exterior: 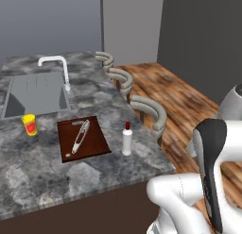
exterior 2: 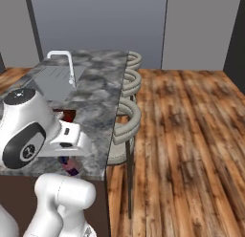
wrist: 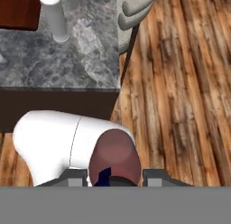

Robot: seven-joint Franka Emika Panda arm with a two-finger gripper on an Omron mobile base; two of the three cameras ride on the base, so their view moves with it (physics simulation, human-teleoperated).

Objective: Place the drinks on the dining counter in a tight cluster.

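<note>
While Clamping a Pinkish-Red Bottle, the Gripper Is Hanging Off the Bench

While the gripper is squeezing the pinkish-red bottle between its fingers, it is hovering over the wooden floor just off the bench. A white bottle is standing on the bench beside a brown cutting board, near the bench's edge.

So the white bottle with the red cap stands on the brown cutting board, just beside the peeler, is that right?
Not quite. In the left base view the white bottle stands on the bare stone of the dining counter, just off the right edge of the cutting board. The peeler does lie on the board.
</note>
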